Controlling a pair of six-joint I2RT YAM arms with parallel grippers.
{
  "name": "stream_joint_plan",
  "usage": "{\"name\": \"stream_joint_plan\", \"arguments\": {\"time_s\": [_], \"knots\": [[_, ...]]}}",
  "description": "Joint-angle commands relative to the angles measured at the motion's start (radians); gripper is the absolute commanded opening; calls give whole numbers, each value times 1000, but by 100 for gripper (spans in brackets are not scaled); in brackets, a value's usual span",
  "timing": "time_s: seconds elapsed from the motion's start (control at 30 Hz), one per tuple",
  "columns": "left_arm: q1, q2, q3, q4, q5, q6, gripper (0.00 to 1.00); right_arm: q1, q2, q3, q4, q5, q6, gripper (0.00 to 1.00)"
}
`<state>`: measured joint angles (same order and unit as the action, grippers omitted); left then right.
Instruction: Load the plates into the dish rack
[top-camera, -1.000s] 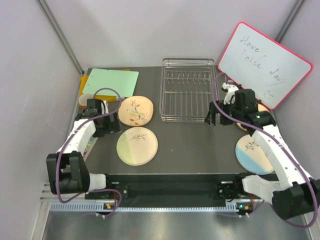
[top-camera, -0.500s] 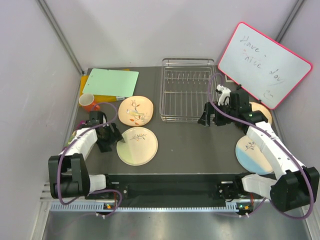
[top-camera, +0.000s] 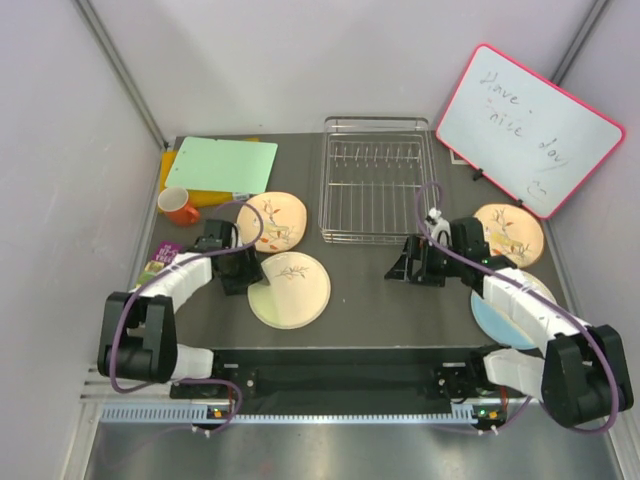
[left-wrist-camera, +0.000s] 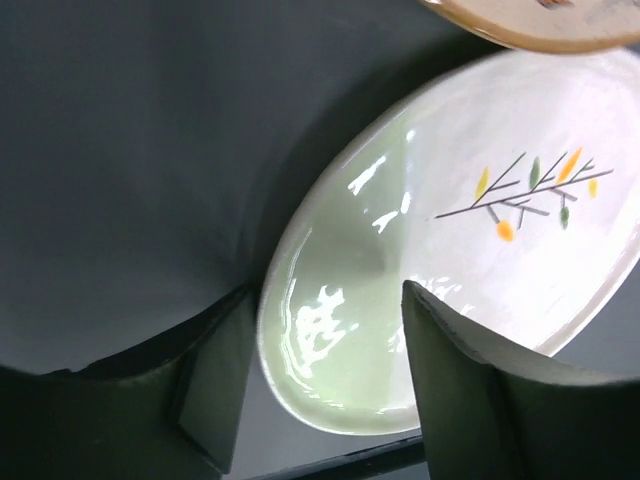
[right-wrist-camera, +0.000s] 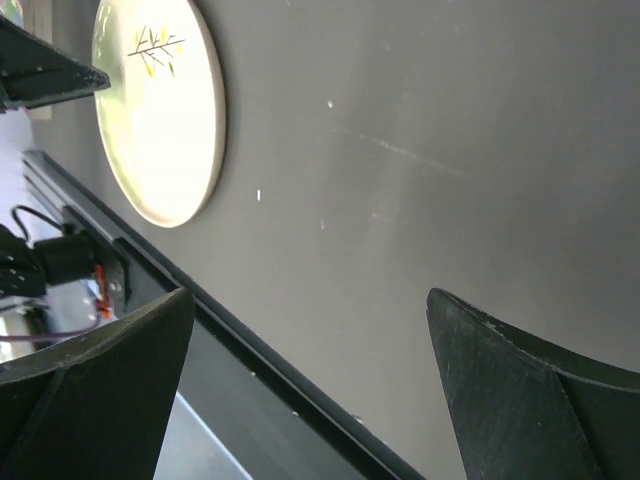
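Note:
The pale yellow-green plate (top-camera: 292, 291) lies flat near the table's front left. My left gripper (top-camera: 243, 272) is open at its left rim. In the left wrist view the plate (left-wrist-camera: 470, 240) lies between my fingers (left-wrist-camera: 458, 390), one on each side of its near edge. One peach plate (top-camera: 272, 218) lies just behind it. My right gripper (top-camera: 404, 264) is open and empty over bare table in front of the dish rack (top-camera: 374, 190), which holds nothing. A second peach plate (top-camera: 510, 232) and the blue and cream plate (top-camera: 492, 312) lie at the right, the latter partly under my right arm.
An orange mug (top-camera: 180, 206) and a green board (top-camera: 222, 165) sit at the back left. A pink-framed whiteboard (top-camera: 525, 128) leans at the back right. A purple packet (top-camera: 160, 258) lies at the left edge. The right wrist view shows the table's front edge (right-wrist-camera: 250, 340).
My left gripper moved right to the yellow-green plate's rim, and the plate slid a little right. My right gripper moved forward and left, away from the rack. The mug came into full view.

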<state>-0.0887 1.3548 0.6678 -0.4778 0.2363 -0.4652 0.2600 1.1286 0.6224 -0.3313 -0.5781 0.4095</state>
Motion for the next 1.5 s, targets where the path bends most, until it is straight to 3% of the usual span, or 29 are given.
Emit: {"name": "stream_joint_plan", "arguments": {"time_s": [0.0, 0.13, 0.33, 0.57, 0.87, 1.07, 1.47], "knots": [[-46, 87, 1, 59, 31, 66, 62, 13, 13, -82, 245, -49, 147, 100], [-74, 116, 18, 48, 31, 114, 61, 24, -9, -125, 294, -54, 156, 100], [-232, 130, 16, 102, 49, 91, 61, 27, -39, -197, 353, -58, 216, 100], [-387, 182, 56, 125, 61, 56, 61, 31, 33, -216, 379, -95, 294, 100], [-488, 190, 36, 145, 84, 19, 61, 88, 123, -299, 409, -94, 388, 100], [-574, 185, 33, 166, 98, 19, 62, 162, 244, -297, 601, -112, 492, 96], [-646, 199, 35, 196, 126, 25, 60, 168, 185, -285, 670, 23, 473, 96]]}}
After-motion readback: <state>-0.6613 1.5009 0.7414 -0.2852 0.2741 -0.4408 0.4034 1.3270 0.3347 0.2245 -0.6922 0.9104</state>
